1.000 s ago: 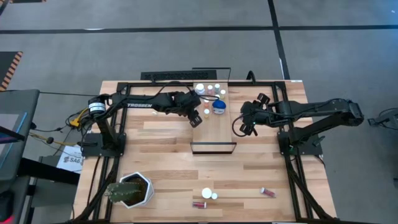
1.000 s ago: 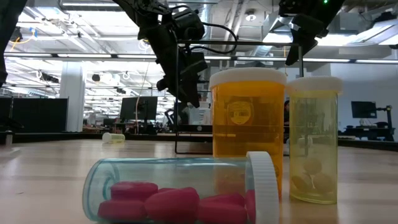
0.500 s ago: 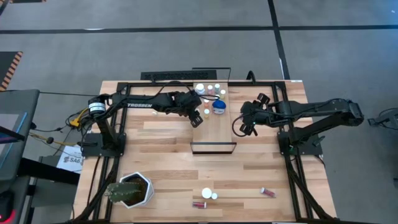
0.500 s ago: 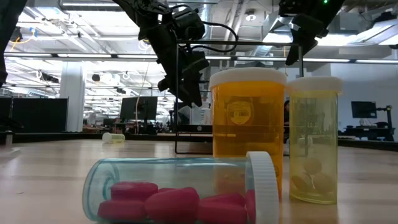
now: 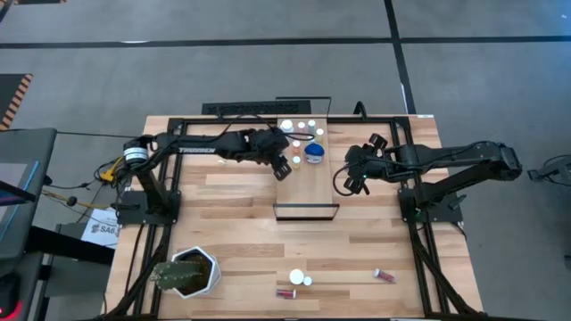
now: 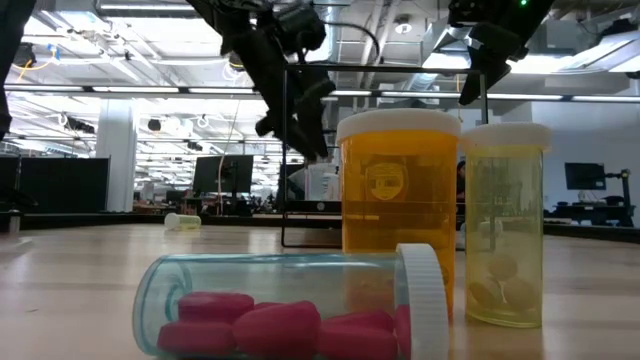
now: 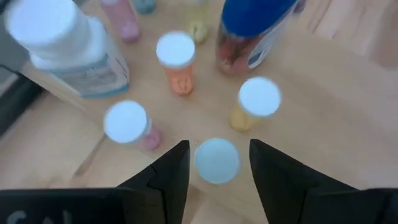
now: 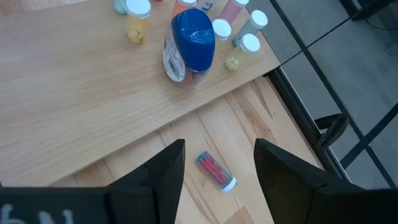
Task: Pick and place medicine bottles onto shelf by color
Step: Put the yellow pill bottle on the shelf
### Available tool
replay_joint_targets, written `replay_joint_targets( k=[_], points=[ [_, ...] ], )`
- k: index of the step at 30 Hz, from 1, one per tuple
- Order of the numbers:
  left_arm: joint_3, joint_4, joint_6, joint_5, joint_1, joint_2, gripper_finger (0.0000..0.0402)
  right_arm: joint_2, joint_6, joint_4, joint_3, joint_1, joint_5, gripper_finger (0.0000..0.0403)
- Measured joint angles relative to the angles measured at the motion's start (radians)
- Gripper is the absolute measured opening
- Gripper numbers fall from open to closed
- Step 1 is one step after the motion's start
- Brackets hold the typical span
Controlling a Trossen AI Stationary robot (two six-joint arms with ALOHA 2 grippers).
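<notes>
The shelf point(image 5: 308, 183) is a light-wood board mid-table, with a dark frame at its near end. Several white-capped medicine bottles point(image 5: 302, 127) and a wider blue-capped one point(image 5: 314, 153) stand at its far end. My left gripper point(image 5: 284, 169) hangs open over the shelf's left side. In the left wrist view its fingers stand either side of a white-capped bottle point(image 7: 216, 160) that is upright on the board, with gaps on both sides. My right gripper point(image 5: 346, 183) waits open, right of the shelf, above a red vial point(image 8: 214, 169) lying on the table.
Near the front edge stand an orange bottle point(image 6: 400, 220) and a pale yellow one point(image 6: 505, 225); a vial of pink pills point(image 6: 290, 310) lies beside them and another red vial point(image 5: 384, 275) farther right. A white plant pot point(image 5: 187, 272) sits front left.
My left gripper has risen a little above the shelf; the low view shows it higher than before. The bottles on the board and my right arm have kept still.
</notes>
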Motion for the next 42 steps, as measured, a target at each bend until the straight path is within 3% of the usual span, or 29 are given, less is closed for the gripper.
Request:
replay_joint_targets(
  k=[5,10,17,23,31,42],
  points=[
    [0.001,-0.082,0.028,-0.029,0.000,-0.073,0.0154,0.000,0.000,0.001,0.000,0.000,-0.001,0.0214],
    [0.001,-0.312,0.033,-0.093,0.003,-0.170,0.0154,0.000,0.000,0.002,0.000,0.000,-0.023,0.0214],
    [-0.129,-0.489,-0.148,-0.120,0.072,-0.278,0.0154,0.000,0.000,0.007,0.000,0.001,-0.024,0.0214],
    [-0.261,-0.451,-0.249,-0.139,0.167,-0.297,0.0154,0.000,0.000,0.015,0.000,0.001,-0.024,0.0214],
    [-0.427,-0.262,-0.286,-0.131,0.270,-0.296,0.0154,0.000,0.000,0.021,0.000,0.001,-0.025,0.0214],
    [-0.549,-0.096,-0.280,-0.115,0.334,-0.296,0.0154,0.000,0.000,0.021,0.000,0.001,-0.026,0.0214]
  ],
)
